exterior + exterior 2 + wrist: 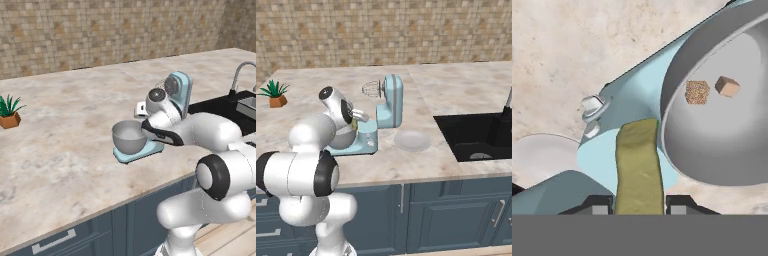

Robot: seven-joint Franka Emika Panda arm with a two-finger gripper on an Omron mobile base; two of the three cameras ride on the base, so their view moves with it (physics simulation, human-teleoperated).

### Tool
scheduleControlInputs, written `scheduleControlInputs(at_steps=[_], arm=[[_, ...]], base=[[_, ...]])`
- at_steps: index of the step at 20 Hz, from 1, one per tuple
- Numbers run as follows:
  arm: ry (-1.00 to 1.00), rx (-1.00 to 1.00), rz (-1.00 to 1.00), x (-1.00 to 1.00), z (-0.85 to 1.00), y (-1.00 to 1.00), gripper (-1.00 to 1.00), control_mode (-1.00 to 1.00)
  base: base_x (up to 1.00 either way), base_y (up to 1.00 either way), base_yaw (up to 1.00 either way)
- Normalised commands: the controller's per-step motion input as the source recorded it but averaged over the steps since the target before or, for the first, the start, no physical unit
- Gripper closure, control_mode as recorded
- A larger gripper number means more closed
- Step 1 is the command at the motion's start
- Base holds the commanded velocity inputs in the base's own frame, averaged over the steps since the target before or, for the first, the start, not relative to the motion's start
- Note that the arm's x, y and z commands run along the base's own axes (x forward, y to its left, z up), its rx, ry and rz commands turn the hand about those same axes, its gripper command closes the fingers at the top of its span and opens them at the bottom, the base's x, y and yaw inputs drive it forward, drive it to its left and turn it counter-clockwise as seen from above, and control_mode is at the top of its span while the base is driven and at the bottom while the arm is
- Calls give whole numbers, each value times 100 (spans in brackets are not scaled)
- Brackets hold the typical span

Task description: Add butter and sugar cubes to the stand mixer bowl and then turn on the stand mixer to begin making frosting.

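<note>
My gripper is shut on the butter, a dull yellow stick that stands up between the two dark fingertips. The stick hangs over the pale blue base of the stand mixer, just beside the rim of the stand mixer bowl. Two sugar cubes lie inside the grey metal bowl. From the base, the bowl sits on the mixer's flat base. The mixer has its head tilted up with the whisk raised. My hand hovers right beside the bowl's rim.
A flat white plate lies right of the mixer, and a black sink with a faucet lies further right. A small potted plant stands at the far left. A tiled wall backs the counter.
</note>
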Motion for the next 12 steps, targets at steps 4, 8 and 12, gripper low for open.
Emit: scheduleControlInputs(at_steps=[4,8,12], arm=[[0,0,-7,23,0,28,100,-100],[0,0,-12,2,0,38,100,-100],[0,0,-17,0,0,36,100,-100]], base=[[0,0,0],[0,0,0],[0,0,0]])
